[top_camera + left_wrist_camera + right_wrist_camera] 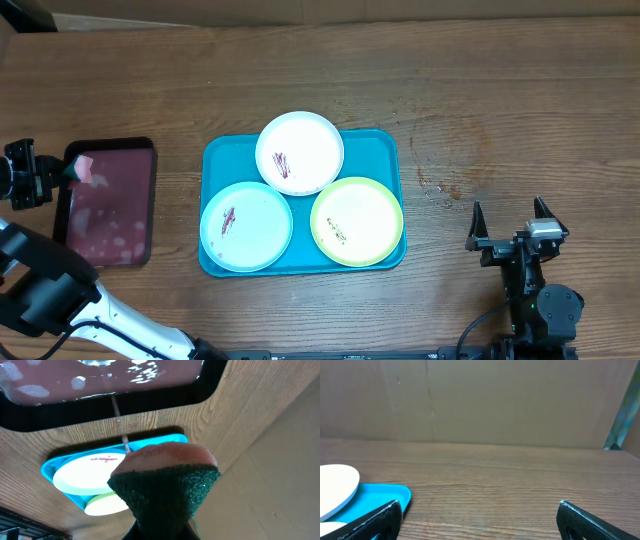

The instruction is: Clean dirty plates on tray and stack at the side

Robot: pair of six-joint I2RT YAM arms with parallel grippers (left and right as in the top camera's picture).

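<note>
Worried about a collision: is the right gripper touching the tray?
Apart. The overhead view shows a strip of bare table between the right gripper and the tray; the gripper is open, holding nothing.

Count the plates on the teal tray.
3. White plate at the tray's far edge, light blue plate near left, yellow-green plate near right; none looks hidden.

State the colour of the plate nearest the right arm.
That plate is pale yellow-green; the overhead view shows it best.
</note>
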